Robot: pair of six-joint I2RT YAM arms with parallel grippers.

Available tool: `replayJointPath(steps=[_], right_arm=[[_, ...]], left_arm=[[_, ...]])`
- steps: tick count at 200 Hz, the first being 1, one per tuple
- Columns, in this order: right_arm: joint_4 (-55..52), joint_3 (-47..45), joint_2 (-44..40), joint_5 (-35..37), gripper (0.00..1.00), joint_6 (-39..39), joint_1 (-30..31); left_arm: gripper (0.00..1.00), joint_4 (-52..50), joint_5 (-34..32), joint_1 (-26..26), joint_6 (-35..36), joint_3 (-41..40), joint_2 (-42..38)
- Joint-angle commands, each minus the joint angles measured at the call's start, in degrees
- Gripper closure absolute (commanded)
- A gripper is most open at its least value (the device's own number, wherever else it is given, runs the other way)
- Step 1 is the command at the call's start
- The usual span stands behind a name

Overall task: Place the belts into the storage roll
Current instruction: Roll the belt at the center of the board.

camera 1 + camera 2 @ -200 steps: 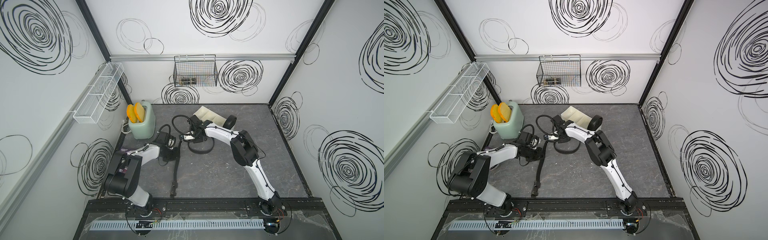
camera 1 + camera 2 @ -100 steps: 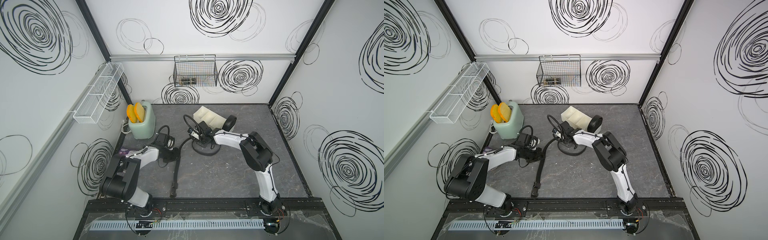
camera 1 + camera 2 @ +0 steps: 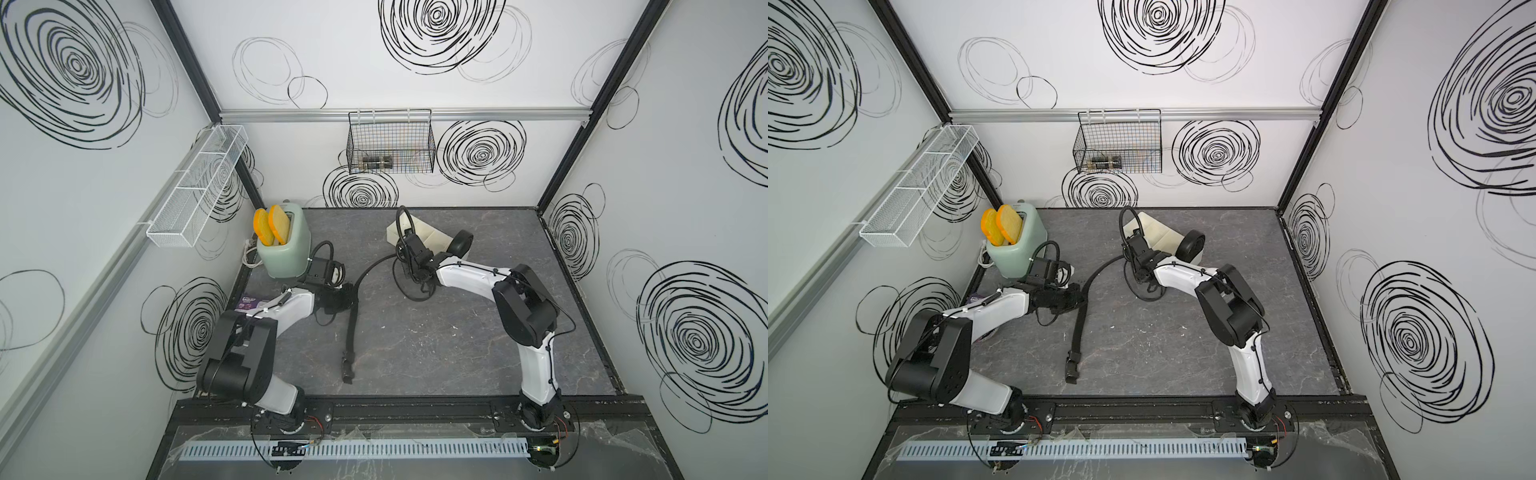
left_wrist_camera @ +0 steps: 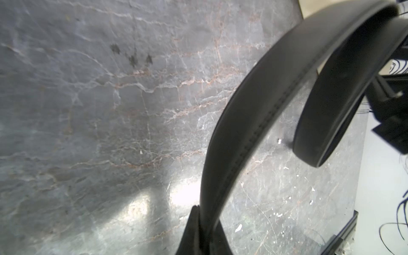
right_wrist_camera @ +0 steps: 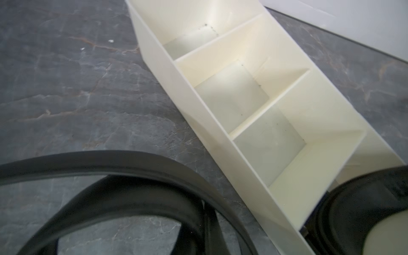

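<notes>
Only in the left wrist view do we see the left claw clenched on the belt, which arcs off the table toward the right claw; only the right wrist view shows us three bays of the tray bare and the coil in the fourth; that claw's fingers lie outside its own camera's sight, yet in both top views it sits clenched on the belt's far end, just beside the tray; the top views alone show the buckle lying flat near the front rail. Since a second ago the right claw has swung nearer the tray, its elbow out to the right, and the belt's loop has come along; the left claw and buckle have shifted back a little. A toaster stands just behind the left claw; a basket and a shelf hang on the walls; from above, the right arm hides part of the tray.
</notes>
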Motion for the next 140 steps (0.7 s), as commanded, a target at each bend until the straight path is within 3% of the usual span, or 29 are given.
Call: replayJointPath(steps=[1,43,104,140], right_arm=[[-8.61,2.79,3.57,4.07,1.00,17.00,-1.96],[-2.95,-7.22,-0.09,4.11,1.00,28.98,-0.73],[-11.23,-5.83,0.16,3.93,1.00,33.60,4.17],[-19.33,-3.48,0.55,4.91,1.00,37.09,6.79]], left_arm=[[1.00,0.27,-2.32,-1.77,-2.69,-1.25,-1.27],[1.00,4.36,-2.32,-3.20,-6.39,-7.92,-4.40],[1.00,4.01,-3.57,-1.26,-6.06,-11.47,-8.85],[1.00,9.90,-6.83,-1.38,-14.05,-17.56,-15.08]])
